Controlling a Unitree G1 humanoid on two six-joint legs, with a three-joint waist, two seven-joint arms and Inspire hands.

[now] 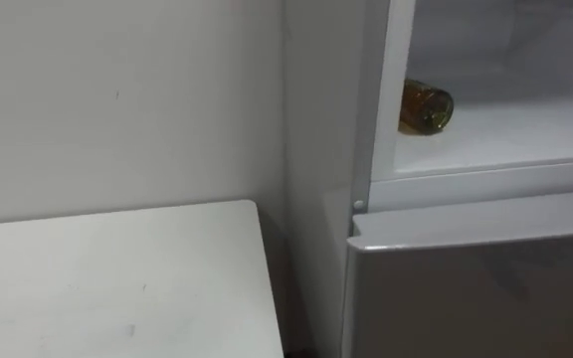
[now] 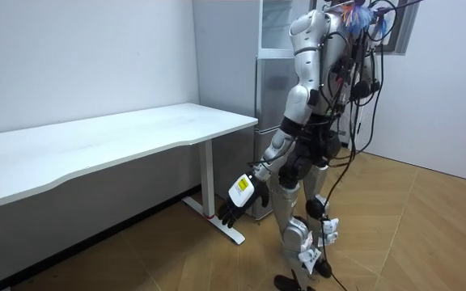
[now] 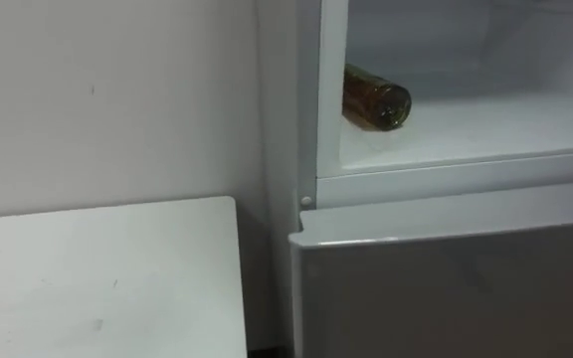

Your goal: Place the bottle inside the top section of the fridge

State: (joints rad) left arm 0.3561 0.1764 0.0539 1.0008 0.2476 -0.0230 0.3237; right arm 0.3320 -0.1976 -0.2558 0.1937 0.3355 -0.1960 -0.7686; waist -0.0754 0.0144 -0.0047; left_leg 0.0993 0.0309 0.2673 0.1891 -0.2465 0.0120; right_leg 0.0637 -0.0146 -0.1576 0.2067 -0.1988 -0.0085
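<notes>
A brown glass bottle (image 1: 426, 106) (image 3: 376, 99) lies on its side on the white shelf (image 1: 510, 134) of the open upper fridge compartment, close to the compartment's left wall, its base towards me. No hand is near it. In the room view I stand upright facing the fridge (image 2: 269, 81). My left hand (image 2: 243, 198) hangs low beside my thigh with relaxed fingers and holds nothing.
The lower fridge door (image 1: 485, 283) is closed beneath the shelf. A white table (image 1: 117, 283) (image 2: 120, 137) stands against the wall to my left, with a narrow gap between it and the fridge. Wooden floor lies behind me.
</notes>
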